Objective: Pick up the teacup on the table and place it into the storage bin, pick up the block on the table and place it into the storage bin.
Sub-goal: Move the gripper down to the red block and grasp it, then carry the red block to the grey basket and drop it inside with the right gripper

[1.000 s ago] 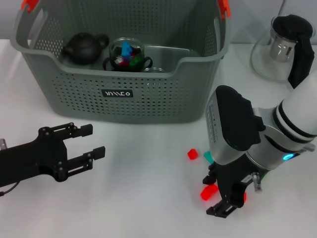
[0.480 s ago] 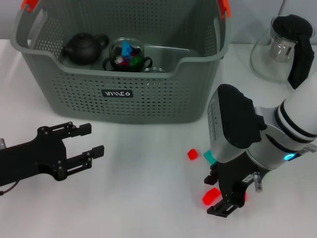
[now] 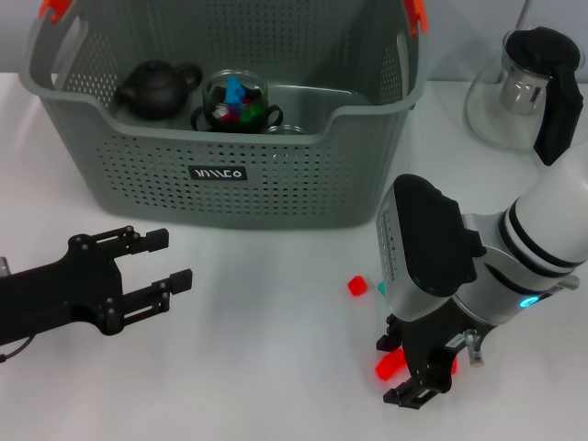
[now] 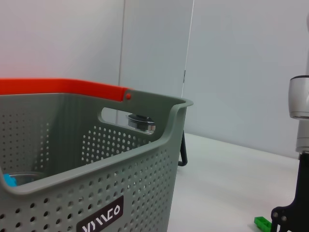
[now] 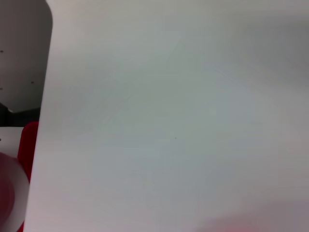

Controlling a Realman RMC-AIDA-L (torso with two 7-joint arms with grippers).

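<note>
The grey perforated storage bin (image 3: 220,175) stands at the back; its wall and logo fill the left wrist view (image 4: 96,193). A clear glass rim (image 3: 286,130) inside the bin, behind its front wall, may be the teacup. A red block (image 3: 390,366) lies on the table at the front right. My right gripper (image 3: 397,369) points down over it, open, with one black finger on each side of the block. Out to the left my left gripper (image 3: 180,259) hovers open and empty. A red shape (image 5: 28,145) shows at the edge of the right wrist view.
In the bin sit a black teapot (image 3: 156,87) and a glass cup of coloured blocks (image 3: 234,101). A small red block (image 3: 357,286) and a teal one (image 3: 382,288) lie left of the right arm. A glass kettle (image 3: 528,87) stands back right.
My right gripper has hardly moved. The red block under it sits a little nearer the front edge. The left arm has not moved.
</note>
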